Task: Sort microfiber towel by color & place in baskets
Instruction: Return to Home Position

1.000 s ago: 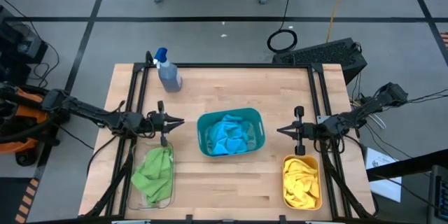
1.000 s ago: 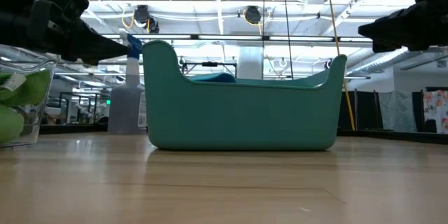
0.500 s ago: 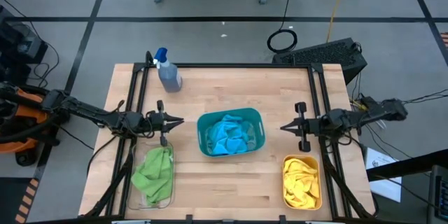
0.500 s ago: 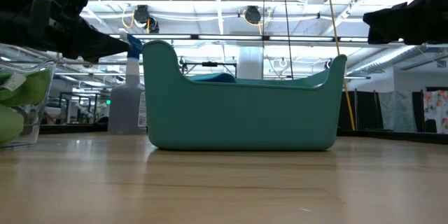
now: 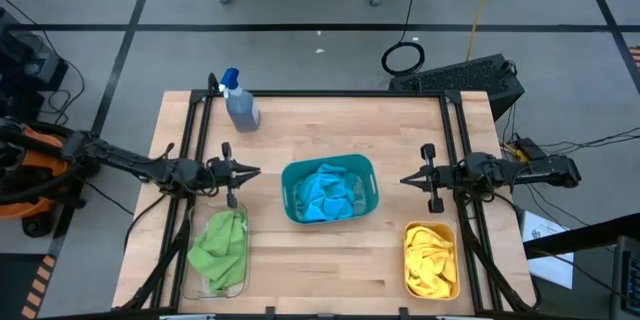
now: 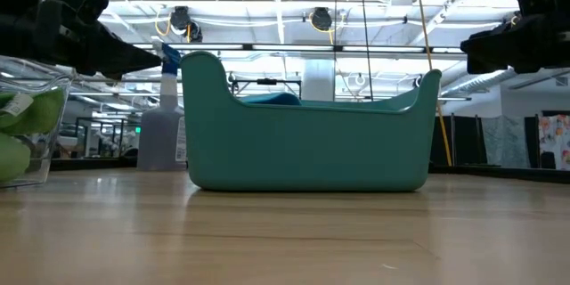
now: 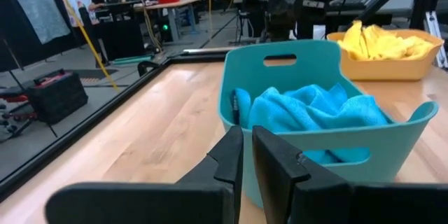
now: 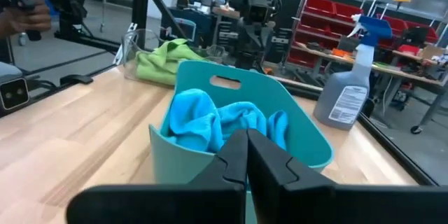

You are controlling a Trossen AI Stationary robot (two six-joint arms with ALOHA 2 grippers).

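Both arms hang level above the wooden table (image 5: 330, 120), tips aimed at the teal basket (image 5: 330, 161) in the middle. The left gripper (image 5: 255, 172) hovers just left of it, fingers drawn together on nothing. The right gripper (image 5: 405, 181) sits off its right side, jaws pressed closed and empty too. Blue towels (image 5: 328, 194) fill the teal basket. Green towels (image 5: 220, 245) lie in the clear basket (image 5: 190, 260), left and nearer the front edge, and yellow towels (image 5: 430, 260) are in the orange basket (image 5: 431, 226) on the right (same front row). The spray bottle (image 5: 240, 105) stands upright behind the teal basket, well apart on the left.
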